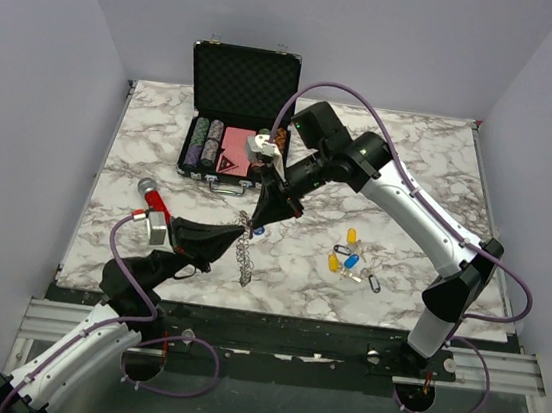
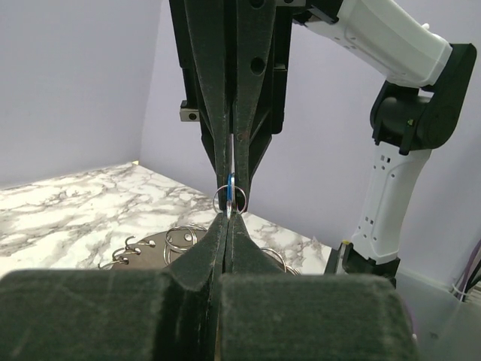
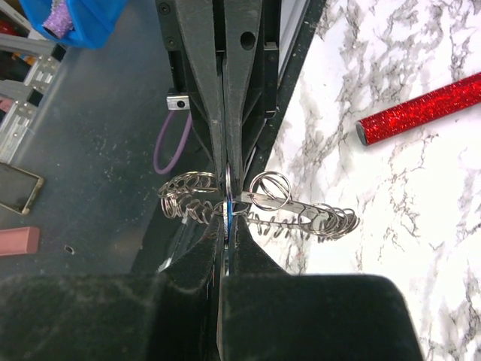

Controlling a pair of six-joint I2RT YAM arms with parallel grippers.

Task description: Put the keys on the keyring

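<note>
The keyring (image 1: 245, 255) is a silvery strip fringed with small split rings, hanging well above the table at centre-left. My left gripper (image 1: 241, 226) is shut on its upper end. My right gripper (image 1: 258, 221) comes down from the upper right, tip to tip with the left, and is shut on a blue-headed key (image 1: 259, 231). In the right wrist view the blue key (image 3: 228, 210) sits at a small ring on the keyring (image 3: 301, 212). In the left wrist view the blue key (image 2: 229, 183) and a small ring (image 2: 220, 200) show between both pairs of closed fingers. Several loose keys (image 1: 348, 256) with yellow and blue heads lie on the table to the right.
An open black case (image 1: 245, 67) with poker chips and cards stands at the back. A red glitter stick (image 1: 153, 197) lies at the left and also shows in the right wrist view (image 3: 421, 109). Small black loops (image 1: 374, 281) lie beside the loose keys.
</note>
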